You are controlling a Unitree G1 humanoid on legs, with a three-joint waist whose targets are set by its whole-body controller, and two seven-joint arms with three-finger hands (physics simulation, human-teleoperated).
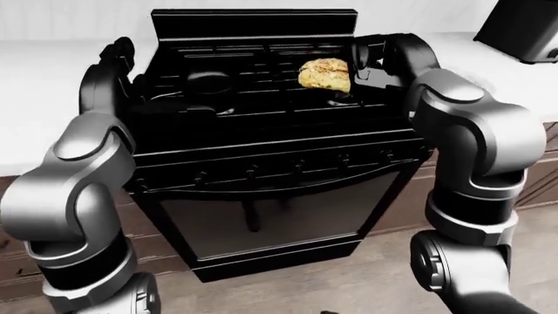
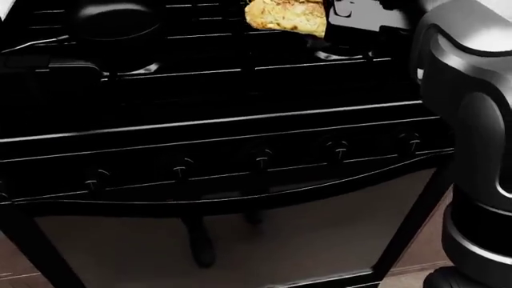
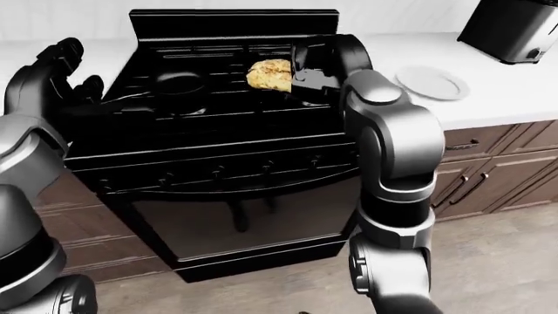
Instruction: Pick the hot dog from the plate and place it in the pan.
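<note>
My right hand [image 3: 301,75] is shut on the hot dog [image 3: 270,74], a yellowish lump held above the grates in the middle of the black stove [image 3: 218,124]. The black pan [image 3: 178,83] sits on the left burner, a short way left of the hot dog, with its handle pointing left. On the counter to the stove's right lies the white plate [image 3: 434,83], bare. My left hand [image 3: 57,65] hovers beside the stove's left edge with its fingers spread and nothing in it.
White counter [image 3: 488,104] flanks the stove on both sides. A black appliance [image 3: 510,29] stands at the top right of the right-eye view. Brown cabinet doors [image 3: 488,163] lie below the right counter. A row of knobs [image 2: 260,159] lines the stove's face.
</note>
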